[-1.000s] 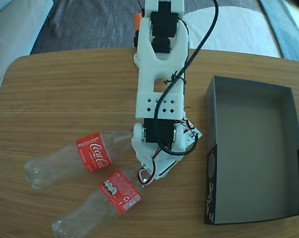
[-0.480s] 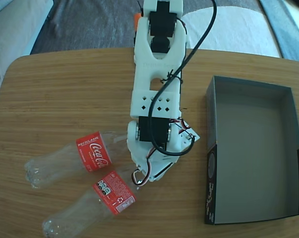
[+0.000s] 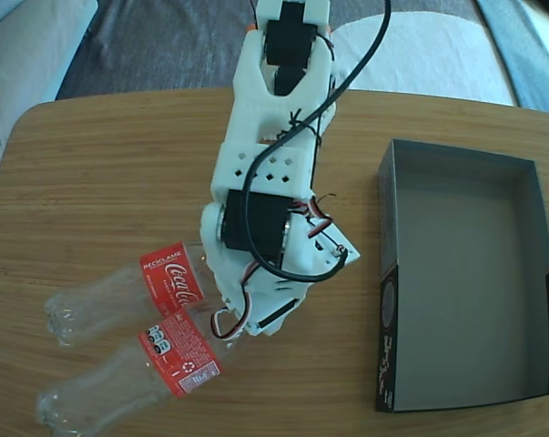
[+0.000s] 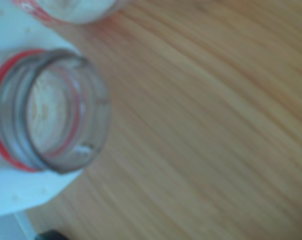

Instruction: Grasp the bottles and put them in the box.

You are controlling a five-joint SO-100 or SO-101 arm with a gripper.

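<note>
Two clear bottles with red labels lie on the wooden table at the lower left of the fixed view. The upper bottle (image 3: 171, 278) points its neck under the arm. The lower bottle (image 3: 178, 357) lies slanted, its neck hidden under my white gripper (image 3: 230, 320). The wrist view shows this bottle's open mouth with its red ring (image 4: 53, 112) close up, resting against a white finger (image 4: 25, 192); the gripper looks shut on the neck. The box (image 3: 465, 273), dark grey inside with a black side, stands empty at the right.
The white arm (image 3: 269, 155) with a black cable reaches from the table's far edge down the middle. Bare wood (image 3: 347, 364) separates the gripper from the box. A grey sofa (image 3: 28, 55) and a white cushion (image 3: 429, 50) lie beyond the table.
The arm has swung left, and the lower bottle has moved with it, its base sliding towards the lower left corner. The upper bottle and the box stayed put.
</note>
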